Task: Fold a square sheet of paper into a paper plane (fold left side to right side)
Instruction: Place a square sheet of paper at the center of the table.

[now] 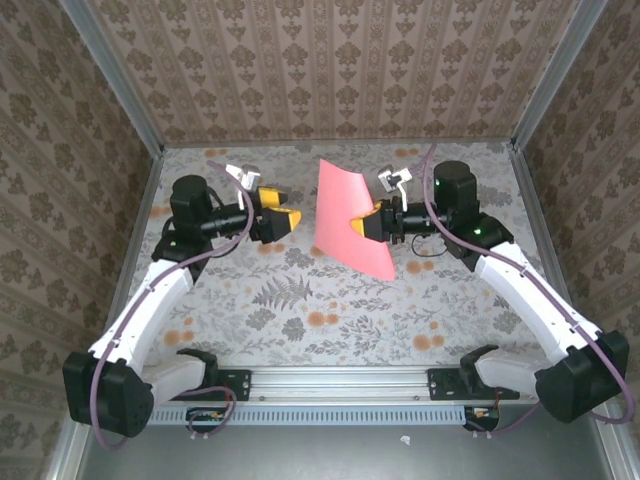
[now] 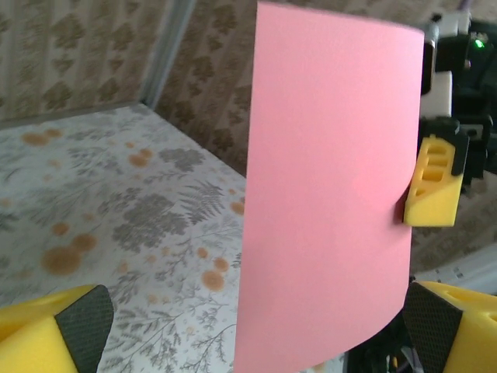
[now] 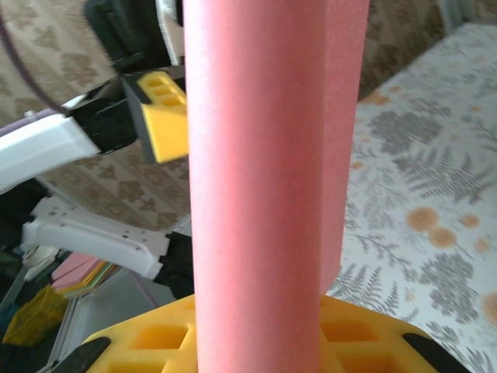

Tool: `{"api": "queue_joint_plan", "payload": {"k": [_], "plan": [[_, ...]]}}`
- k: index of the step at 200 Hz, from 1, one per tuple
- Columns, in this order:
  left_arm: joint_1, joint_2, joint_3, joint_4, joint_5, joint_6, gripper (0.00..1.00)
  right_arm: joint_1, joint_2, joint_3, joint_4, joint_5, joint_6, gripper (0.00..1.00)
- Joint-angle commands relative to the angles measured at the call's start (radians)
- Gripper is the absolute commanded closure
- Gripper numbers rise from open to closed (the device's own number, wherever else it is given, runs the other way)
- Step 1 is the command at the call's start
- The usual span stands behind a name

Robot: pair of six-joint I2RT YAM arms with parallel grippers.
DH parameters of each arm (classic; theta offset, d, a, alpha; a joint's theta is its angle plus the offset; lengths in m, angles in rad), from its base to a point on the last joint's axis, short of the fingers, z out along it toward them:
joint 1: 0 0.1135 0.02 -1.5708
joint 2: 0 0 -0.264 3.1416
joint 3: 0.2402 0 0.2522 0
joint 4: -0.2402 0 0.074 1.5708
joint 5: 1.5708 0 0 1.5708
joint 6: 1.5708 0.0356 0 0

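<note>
Position decides your next move. The square sheet of paper (image 1: 343,215) is off the table (image 1: 300,315), standing on edge in the air between the two arms. It is slightly bowed, and its length runs from far to near in the top view.

Your right gripper (image 1: 366,226) is clamped on the sheet's right edge, about midway along it. In the right wrist view the paper rises straight out from between the yellow fingers (image 3: 155,342).

Your left gripper (image 1: 283,208) has its jaws spread wide and holds nothing. It sits just to the left of the sheet, apart from it and facing its broad side. In the left wrist view the sheet's free left edge falls roughly midway between that gripper's two pads (image 2: 81,322).

So the free left edge is the one nearest the left arm. By my judgement that arm is the one to take it, to carry left over to right.
</note>
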Motion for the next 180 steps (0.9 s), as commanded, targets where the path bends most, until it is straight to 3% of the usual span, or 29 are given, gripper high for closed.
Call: {"api": "queue_joint_plan", "payload": {"k": [1,46,68,96,141,169,180], "plan": [[-0.046,0.023,0.062,0.004,0.087,0.094,0.0,0.016,-0.027,0.057,-0.002,-0.098,-0.036,0.73],[-0.12,0.098,0.136,-0.032,0.122,0.13,0.01,0.031,-0.033,0.085,0.005,-0.125,-0.037,0.72],[-0.152,0.116,0.149,-0.027,0.141,0.128,0.07,0.032,-0.034,0.081,-0.001,-0.108,-0.045,0.72],[-0.165,0.111,0.156,-0.034,0.168,0.136,0.27,0.029,-0.035,0.082,-0.034,-0.063,-0.075,0.71],[-0.165,0.099,0.16,-0.067,0.155,0.156,0.8,0.011,-0.044,0.083,-0.076,0.018,-0.102,0.7],[-0.165,0.1,0.161,-0.108,0.115,0.174,0.91,-0.024,-0.064,0.079,-0.119,0.098,-0.109,0.66],[-0.165,0.104,0.158,-0.113,0.094,0.173,0.95,-0.035,-0.073,0.079,-0.142,0.131,-0.114,0.6]]}}
